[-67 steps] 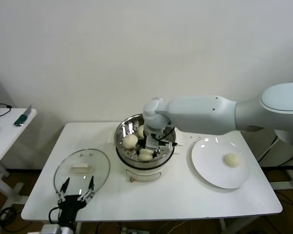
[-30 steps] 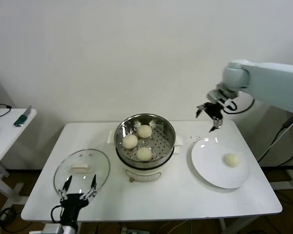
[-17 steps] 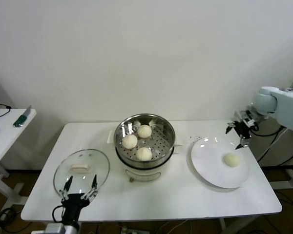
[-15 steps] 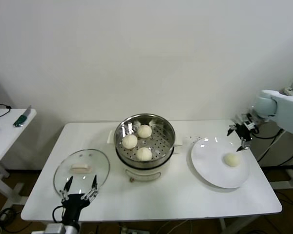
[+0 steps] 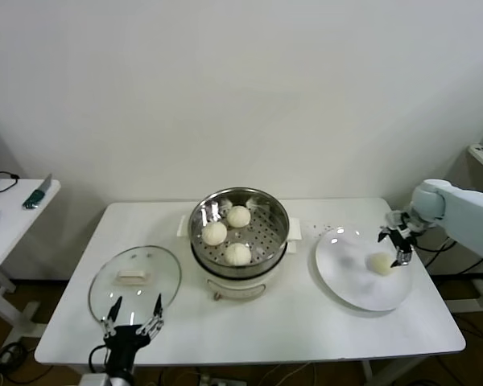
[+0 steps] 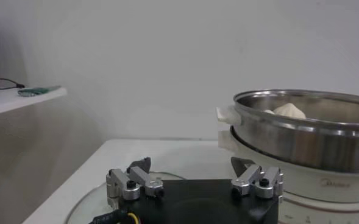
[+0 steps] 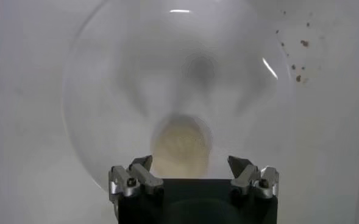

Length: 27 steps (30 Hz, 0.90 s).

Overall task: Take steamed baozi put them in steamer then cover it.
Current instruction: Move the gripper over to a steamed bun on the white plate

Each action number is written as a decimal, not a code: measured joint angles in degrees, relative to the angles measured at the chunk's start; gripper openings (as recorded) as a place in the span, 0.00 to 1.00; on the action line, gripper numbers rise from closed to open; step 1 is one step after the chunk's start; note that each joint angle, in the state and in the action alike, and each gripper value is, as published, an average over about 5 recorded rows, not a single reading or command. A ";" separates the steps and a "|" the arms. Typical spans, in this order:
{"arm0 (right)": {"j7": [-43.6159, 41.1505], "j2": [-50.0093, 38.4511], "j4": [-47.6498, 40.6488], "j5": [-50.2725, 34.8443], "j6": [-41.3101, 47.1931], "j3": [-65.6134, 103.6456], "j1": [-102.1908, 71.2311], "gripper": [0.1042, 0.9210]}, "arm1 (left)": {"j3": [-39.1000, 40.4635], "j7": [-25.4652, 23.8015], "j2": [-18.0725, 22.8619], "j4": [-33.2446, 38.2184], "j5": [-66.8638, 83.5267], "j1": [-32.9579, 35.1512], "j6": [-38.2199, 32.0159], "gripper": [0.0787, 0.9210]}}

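Baozi [image 5: 380, 264] seemingly just below right gripper [image 5: 394, 244].

- We see the steamer [image 5: 240, 240]: shiny steel pot on cream base, uncovered, upright, mid-table toward the back edge.
- Three steamed baozi [image 5: 237, 253] sit on its perforated tray, apart from each other.
- We see the fourth bun [image 5: 378, 264], cream and domed, on the plate toward its right rim.

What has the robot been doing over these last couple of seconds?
The right gripper left the steamer, where three baozi now lie, swung across to the plate and came down, open, over the last baozi. The left gripper sank slightly near the glass lid; buns, plate and lid stayed put.
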<state>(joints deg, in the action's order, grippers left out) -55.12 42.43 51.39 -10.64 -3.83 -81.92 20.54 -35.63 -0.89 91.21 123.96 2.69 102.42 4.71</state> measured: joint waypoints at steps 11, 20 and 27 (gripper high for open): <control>1.06 1.65 -3.77 2.29 0.26 4.20 -5.43 0.88 | 0.25 0.00 0.11 -0.02 -0.33 0.09 0.17 0.88; 1.79 2.34 -5.91 3.12 0.21 6.30 -7.59 0.80 | -0.07 0.06 0.08 -0.07 -0.27 0.02 0.28 0.88; 1.72 1.94 -6.02 2.87 0.07 6.88 -7.66 0.70 | -0.13 0.13 0.05 -0.07 -0.19 -0.31 0.45 0.88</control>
<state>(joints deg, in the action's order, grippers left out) -53.40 44.37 45.37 -7.77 -3.76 -75.04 12.87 -35.76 -0.76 91.27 123.90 2.50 102.11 5.16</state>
